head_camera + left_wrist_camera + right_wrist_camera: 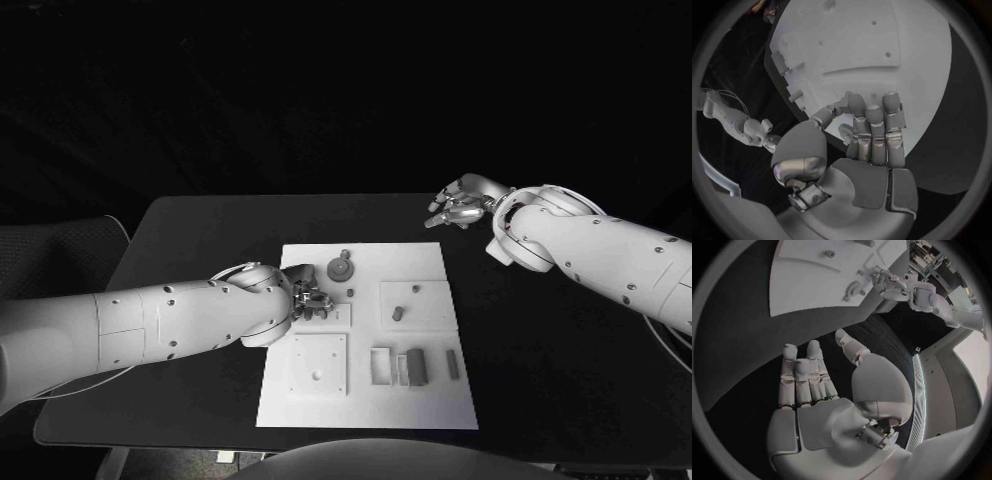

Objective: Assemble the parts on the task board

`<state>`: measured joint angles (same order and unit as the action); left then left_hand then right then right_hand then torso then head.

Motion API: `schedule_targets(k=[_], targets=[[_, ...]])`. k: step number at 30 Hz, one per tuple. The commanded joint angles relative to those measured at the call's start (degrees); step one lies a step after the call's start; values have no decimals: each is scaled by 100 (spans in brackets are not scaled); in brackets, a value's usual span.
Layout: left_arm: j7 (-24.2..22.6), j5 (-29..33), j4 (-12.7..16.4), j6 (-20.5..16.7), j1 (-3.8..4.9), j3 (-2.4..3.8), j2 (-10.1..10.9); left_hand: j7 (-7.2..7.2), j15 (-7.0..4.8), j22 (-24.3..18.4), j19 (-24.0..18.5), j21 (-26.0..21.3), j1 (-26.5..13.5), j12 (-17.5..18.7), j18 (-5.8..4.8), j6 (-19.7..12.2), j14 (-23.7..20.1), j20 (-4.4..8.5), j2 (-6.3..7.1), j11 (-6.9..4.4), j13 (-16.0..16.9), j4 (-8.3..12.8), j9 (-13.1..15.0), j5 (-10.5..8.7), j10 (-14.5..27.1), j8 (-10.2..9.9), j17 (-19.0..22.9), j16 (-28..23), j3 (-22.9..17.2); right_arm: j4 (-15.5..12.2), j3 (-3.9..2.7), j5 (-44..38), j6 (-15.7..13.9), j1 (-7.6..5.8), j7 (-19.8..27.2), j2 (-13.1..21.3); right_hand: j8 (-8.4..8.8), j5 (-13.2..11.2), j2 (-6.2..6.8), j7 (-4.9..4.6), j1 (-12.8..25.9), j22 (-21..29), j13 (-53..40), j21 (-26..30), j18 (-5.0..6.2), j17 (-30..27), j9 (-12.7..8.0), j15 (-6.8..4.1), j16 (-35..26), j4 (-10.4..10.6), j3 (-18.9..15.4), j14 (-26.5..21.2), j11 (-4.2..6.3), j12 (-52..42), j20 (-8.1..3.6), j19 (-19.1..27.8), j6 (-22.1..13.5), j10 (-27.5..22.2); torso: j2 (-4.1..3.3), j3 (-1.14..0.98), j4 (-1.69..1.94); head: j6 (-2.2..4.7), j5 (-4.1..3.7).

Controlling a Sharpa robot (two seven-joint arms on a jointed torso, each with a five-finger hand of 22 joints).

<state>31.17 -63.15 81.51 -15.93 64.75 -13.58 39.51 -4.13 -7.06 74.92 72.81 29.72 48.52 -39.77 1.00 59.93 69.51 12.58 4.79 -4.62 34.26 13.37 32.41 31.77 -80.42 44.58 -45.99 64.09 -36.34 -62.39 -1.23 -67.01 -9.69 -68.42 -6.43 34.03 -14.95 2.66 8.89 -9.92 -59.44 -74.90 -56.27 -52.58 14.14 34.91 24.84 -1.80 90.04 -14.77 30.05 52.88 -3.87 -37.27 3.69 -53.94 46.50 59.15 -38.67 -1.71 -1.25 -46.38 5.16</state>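
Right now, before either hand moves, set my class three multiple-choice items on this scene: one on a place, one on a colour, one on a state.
1. The left hand is
A. over the board
B. off the table
C. under the board

2. The table is
A. white
B. black
C. striped

3. The right hand is
A. holding a part
B. open and empty
C. closed in a fist

Answers:
1 A, its fingers reach over the board's left side in the head view.
2 B, the surface around the white board is black.
3 B, the right wrist view shows its fingers stretched out with nothing in them.
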Motion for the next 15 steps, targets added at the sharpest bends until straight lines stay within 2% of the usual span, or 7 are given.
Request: schedule_targets(k=[1,5,9,11,12,13,15], targets=[[-58,-194,7,27,-7,-2,4,598,-36,136,-16,34,8,-41,163,574,-14,36,115,-99,7,114,7,-68,52,87,17,42,-155,-3,-2,-30,89,0,25,0,-11,25,-49,-41,28,-70,7,29,86,-7,-8,-24,-24,-2,-36,-15,-5,-20,-1,57,-1,-20,-1,0,2,-1,0],[-61,-224,16,66,-8,-2,13,608,-45,130,-36,84,31,-96,170,540,-41,43,306,-104,-13,-44,-10,-500,75,178,72,112,-103,1,-2,-30,91,0,25,1,-10,25,-46,-41,35,-70,7,30,86,-7,-9,-23,-24,2,-40,-16,-6,-20,0,58,-3,-22,-1,2,1,-1,1],[-66,-226,15,144,-9,-2,15,610,-49,128,-48,102,55,-122,172,521,-56,46,417,-104,-28,-102,-21,-607,85,215,101,143,-93,1,-2,-30,111,1,12,1,-9,26,-45,-42,42,-70,8,31,86,-7,-10,-23,-24,9,-43,-18,-7,-20,1,59,-5,-23,-2,2,2,-1,0],[-78,-226,19,194,-10,-2,17,611,-54,124,-62,119,126,-148,175,500,-73,49,547,-103,-46,-141,-38,-927,98,253,136,174,-82,0,-2,-30,113,2,12,1,-8,26,-49,-43,54,-70,10,33,86,-8,-12,-22,-25,22,-46,-20,-8,-21,2,61,-7,-26,-1,1,3,-3,-4],[-87,-226,20,207,-10,-2,17,610,-53,125,-65,124,134,-155,174,495,-78,49,579,-101,-50,-142,-41,-936,100,263,143,183,-58,1,-2,-30,118,2,12,1,-7,26,-49,-44,60,-70,10,34,86,-8,-13,-21,-25,29,-47,-22,-8,-21,3,61,-9,-27,0,1,4,-3,-1],[-95,-225,20,218,-10,-2,19,603,-48,133,-81,151,99,-180,170,472,-102,45,525,-91,-55,-69,-42,-700,112,299,157,215,163,2,-2,-30,123,2,11,1,-7,26,-49,-44,61,-70,11,34,86,-8,-13,-21,-25,30,-47,-22,-8,-21,3,62,-9,-28,0,2,4,-3,0],[-101,-224,20,228,-12,-2,19,607,-50,127,-98,157,113,-191,174,459,-114,47,520,-92,-65,-34,-53,-656,122,315,175,230,262,2,-2,-30,124,2,11,3,-7,25,-48,-44,63,-70,11,34,86,-8,-13,-21,-25,32,-48,-22,-9,-21,3,62,-10,-28,0,1,4,-4,1]])
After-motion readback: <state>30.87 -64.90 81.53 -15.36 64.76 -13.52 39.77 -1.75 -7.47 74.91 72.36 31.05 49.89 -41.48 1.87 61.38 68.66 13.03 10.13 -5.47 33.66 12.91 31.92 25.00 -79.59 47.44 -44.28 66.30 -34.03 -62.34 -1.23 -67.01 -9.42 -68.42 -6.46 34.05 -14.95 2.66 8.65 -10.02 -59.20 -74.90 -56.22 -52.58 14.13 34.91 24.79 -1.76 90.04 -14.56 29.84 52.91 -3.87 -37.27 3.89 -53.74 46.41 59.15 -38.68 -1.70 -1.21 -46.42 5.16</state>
